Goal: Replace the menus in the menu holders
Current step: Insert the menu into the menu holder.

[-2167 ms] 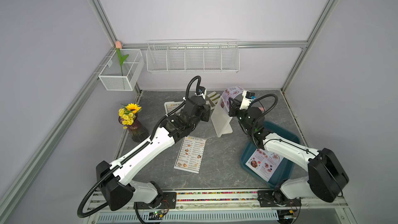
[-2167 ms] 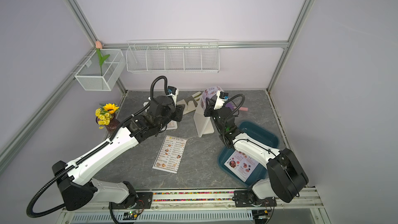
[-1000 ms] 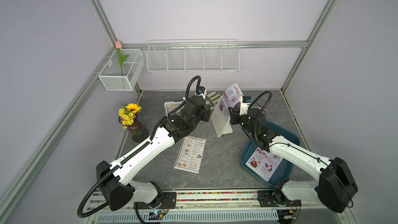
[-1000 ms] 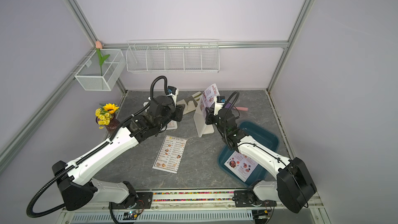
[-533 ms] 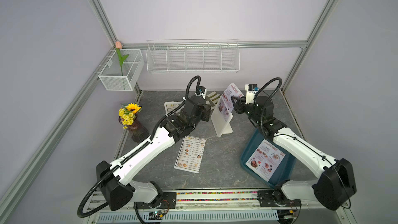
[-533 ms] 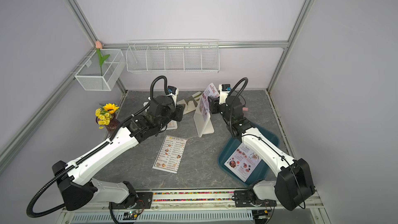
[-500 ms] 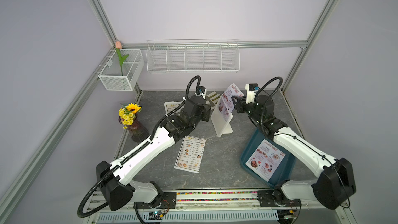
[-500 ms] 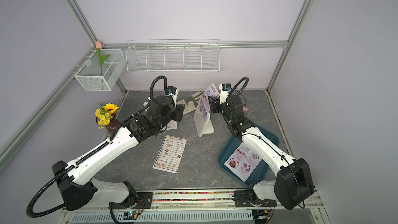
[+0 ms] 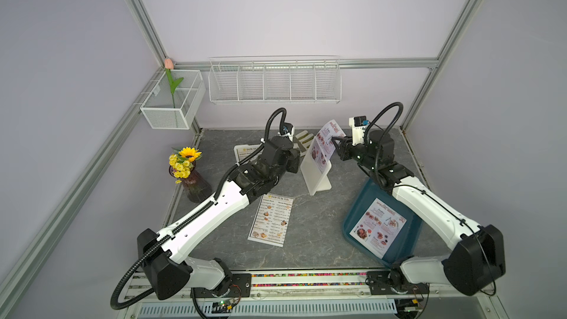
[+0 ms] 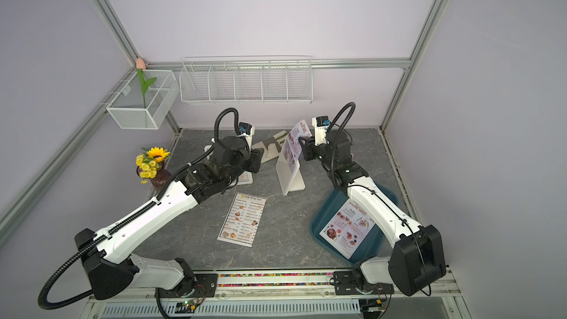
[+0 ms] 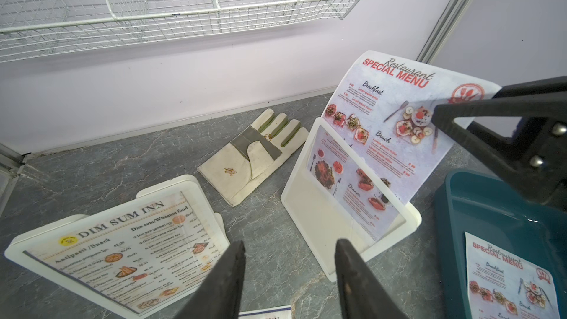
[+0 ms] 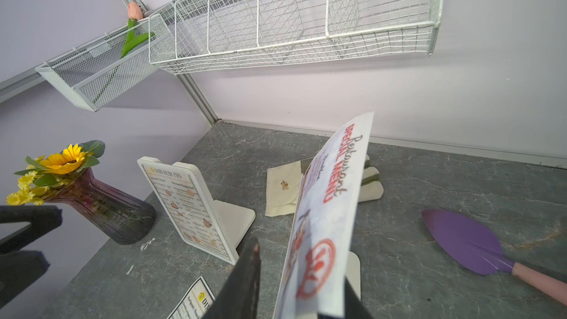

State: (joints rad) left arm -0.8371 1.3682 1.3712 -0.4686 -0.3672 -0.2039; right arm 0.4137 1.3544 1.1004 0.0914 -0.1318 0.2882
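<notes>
A white menu holder (image 9: 316, 176) (image 11: 319, 210) stands mid-table. A SPECIAL MENU sheet (image 9: 329, 141) (image 11: 386, 118) sits with its lower part in the holder's slot, and its upper half sticks out and curls back. My right gripper (image 9: 337, 145) (image 12: 299, 259) straddles the sheet's top corner; one finger (image 12: 250, 268) stands apart from the paper and the other is behind it. A second holder (image 11: 122, 240) (image 12: 187, 204) carries a DIM SUM INN menu. My left gripper (image 11: 290, 243) hovers open and empty between the two holders.
A loose DIM SUM INN sheet (image 9: 271, 219) lies flat at the front. A teal tray (image 9: 356, 207) at the right holds another SPECIAL MENU sheet (image 9: 379, 227). A glove (image 11: 254, 154), a purple spatula (image 12: 466, 243) and a sunflower vase (image 9: 188, 173) stand around.
My right arm has moved a little at the holder's right side, and the SPECIAL MENU sheet still stands in the slot. The left arm has not moved.
</notes>
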